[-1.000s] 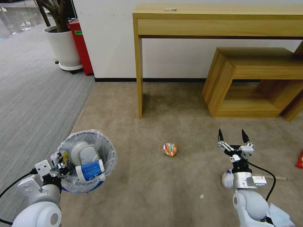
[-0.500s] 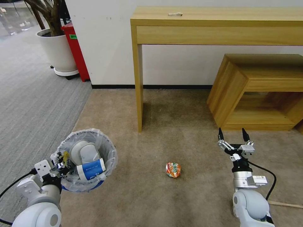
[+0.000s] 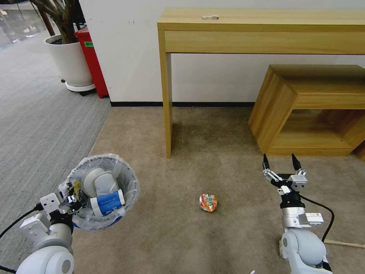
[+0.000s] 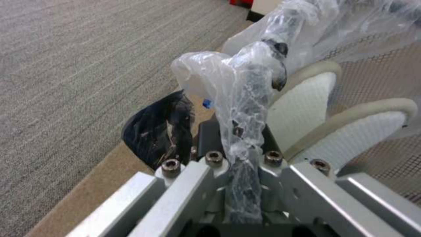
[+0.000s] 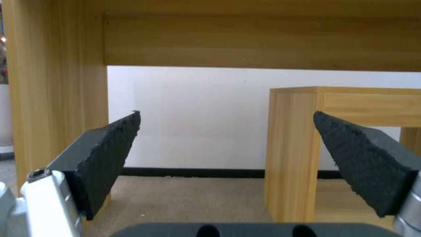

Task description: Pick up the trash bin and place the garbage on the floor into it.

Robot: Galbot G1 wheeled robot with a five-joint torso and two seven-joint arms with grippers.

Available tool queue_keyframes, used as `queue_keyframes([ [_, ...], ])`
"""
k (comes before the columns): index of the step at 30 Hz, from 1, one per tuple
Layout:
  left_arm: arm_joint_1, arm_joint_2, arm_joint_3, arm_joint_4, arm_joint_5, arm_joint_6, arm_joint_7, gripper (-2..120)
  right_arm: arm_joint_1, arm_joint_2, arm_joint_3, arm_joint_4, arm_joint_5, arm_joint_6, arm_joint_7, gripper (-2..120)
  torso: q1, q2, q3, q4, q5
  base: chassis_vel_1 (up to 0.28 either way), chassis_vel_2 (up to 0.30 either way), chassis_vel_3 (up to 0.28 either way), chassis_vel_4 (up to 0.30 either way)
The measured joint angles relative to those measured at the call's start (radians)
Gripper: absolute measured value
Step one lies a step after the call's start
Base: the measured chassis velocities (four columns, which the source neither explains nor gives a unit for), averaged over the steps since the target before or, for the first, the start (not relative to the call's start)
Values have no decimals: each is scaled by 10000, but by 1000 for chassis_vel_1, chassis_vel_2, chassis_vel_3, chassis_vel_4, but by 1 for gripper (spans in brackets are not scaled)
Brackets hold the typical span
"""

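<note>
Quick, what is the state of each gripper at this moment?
Left gripper: shut on the rim of the trash bin, held above the floor.
Right gripper: open, holding nothing, raised over the floor.

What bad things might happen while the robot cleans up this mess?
The left gripper holds the trash bin only by its rim and thin plastic liner, so it might slip or tear. The bin looks full: the blue paper cup lying on top could tumble out. The open right gripper is well off from the crumpled wrapper and might miss it.
</note>
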Motion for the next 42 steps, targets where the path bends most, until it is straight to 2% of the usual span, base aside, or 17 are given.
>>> queue_keyframes([
  [19,-24,7,57,83,36,-180,75,1,24,-9,4,-24,20,8,-9,100,0,0,1,0,-1,-10,-11,-12,-14],
  [42,96,-43,100,61,168,-415,387,1,-7,-28,122,7,-116,28,57,100,0,0,1,-4,0,-97,-103,-102,-102],
])
